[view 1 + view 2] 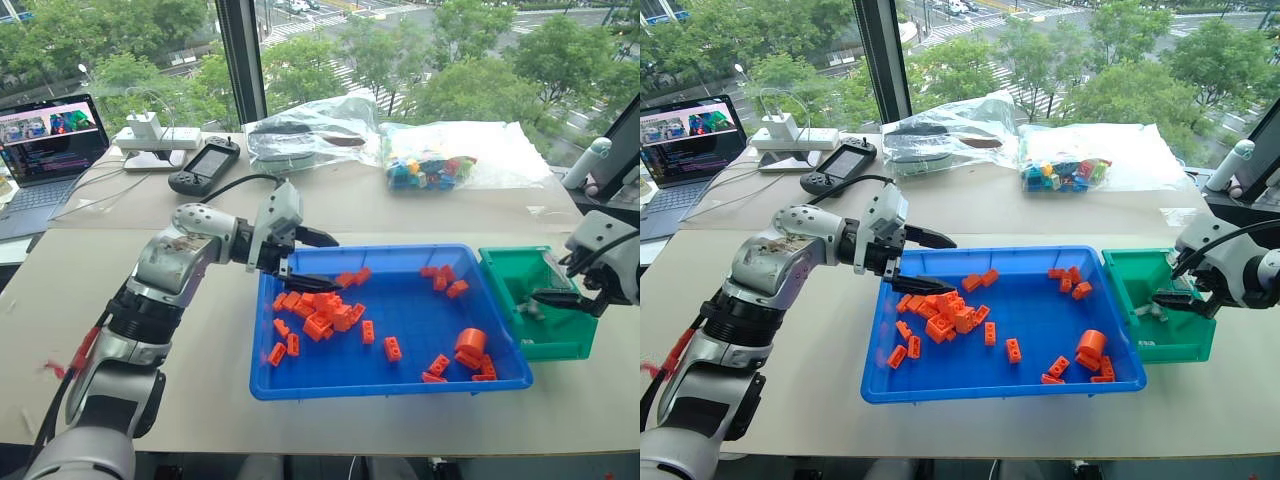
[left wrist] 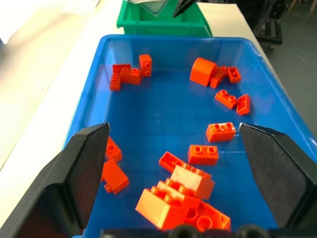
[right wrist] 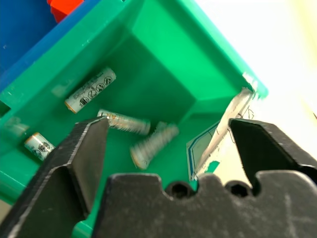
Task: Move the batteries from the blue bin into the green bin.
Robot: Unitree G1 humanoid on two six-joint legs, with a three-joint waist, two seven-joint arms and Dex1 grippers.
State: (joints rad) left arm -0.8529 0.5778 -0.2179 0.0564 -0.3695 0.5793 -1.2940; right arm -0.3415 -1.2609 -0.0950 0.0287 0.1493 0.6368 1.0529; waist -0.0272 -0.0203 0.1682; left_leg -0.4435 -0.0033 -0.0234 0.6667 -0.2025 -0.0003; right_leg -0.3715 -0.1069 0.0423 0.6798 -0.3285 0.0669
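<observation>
Four batteries (image 3: 90,90) lie loose on the floor of the green bin (image 1: 556,342), which touches the blue bin's (image 1: 390,386) right end on the desk (image 1: 200,400). Right pincer (image 3: 166,136), spread and empty, hangs above them. Left pincer (image 1: 318,260), spread, hovers over orange bricks (image 1: 318,312) at the blue bin's left end.

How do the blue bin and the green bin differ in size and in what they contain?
The blue bin is wide and shallow; the green bin is much smaller and deeper. The blue bin holds orange bricks and a fat orange cylinder, with no battery visible; the green bin holds the batteries. Both are rectangular plastic bins, side by side on the table.
</observation>
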